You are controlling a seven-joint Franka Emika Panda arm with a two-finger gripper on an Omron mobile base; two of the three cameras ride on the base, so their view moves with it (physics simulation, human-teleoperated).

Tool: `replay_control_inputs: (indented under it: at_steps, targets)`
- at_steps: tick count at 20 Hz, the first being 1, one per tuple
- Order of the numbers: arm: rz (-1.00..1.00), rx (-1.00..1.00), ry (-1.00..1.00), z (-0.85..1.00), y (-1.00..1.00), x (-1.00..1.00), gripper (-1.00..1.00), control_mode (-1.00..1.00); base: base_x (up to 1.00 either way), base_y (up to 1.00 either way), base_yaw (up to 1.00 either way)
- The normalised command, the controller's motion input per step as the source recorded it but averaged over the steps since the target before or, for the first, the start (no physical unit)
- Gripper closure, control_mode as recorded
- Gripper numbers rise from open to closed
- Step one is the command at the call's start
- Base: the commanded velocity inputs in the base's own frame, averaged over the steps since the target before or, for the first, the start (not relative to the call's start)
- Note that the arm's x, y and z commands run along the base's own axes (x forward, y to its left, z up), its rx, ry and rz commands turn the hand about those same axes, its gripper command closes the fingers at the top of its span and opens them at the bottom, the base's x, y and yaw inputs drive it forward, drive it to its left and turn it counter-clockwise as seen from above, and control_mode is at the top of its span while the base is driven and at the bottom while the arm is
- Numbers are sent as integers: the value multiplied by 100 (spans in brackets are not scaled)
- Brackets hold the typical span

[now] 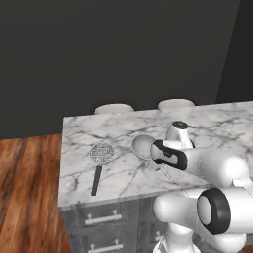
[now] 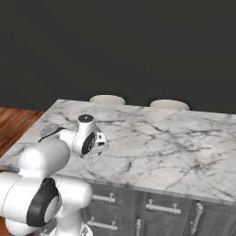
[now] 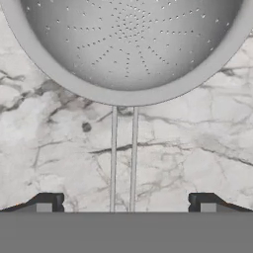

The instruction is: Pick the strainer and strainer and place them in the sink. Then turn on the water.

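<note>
Partly hidden behind the white arm in the left base view, the deep strainer (image 1: 143, 146) shows just the left side of its round pale bowl on the marble worktop (image 1: 123, 175). From the hand camera its bowl is cut off by the top edge; what shows is a smooth grey rim and a perforated inside with holes radiating from the centre. Its thin two-wire handle (image 3: 123, 158) runs from the rim straight down between the fingertips (image 3: 49, 201). The tool (image 3: 126, 203) is spread wide, one dark tip on each side of the wires, touching neither. The shallow strainer (image 1: 101, 152) lies to the left, well apart, a glittering mesh disc with a long black handle pointing toward the worktop's front edge. In the right base view a good part of its mesh peeks out beyond the arm.
</note>
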Motion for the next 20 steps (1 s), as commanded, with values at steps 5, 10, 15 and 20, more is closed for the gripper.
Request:
replay_control_inputs:
  at_steps: [5,10,15,20]
  targets:
    - [0,0,2,-21,8,32,-100,-100,0,0,0]
    - [0,0,1,-21,0,33,-100,-100,0,0,0]
    - [0,0,0,-23,1,21,-100,-100,0,0,0]
    - [1,0,1,-41,18,1,100,-100,0,0,0]
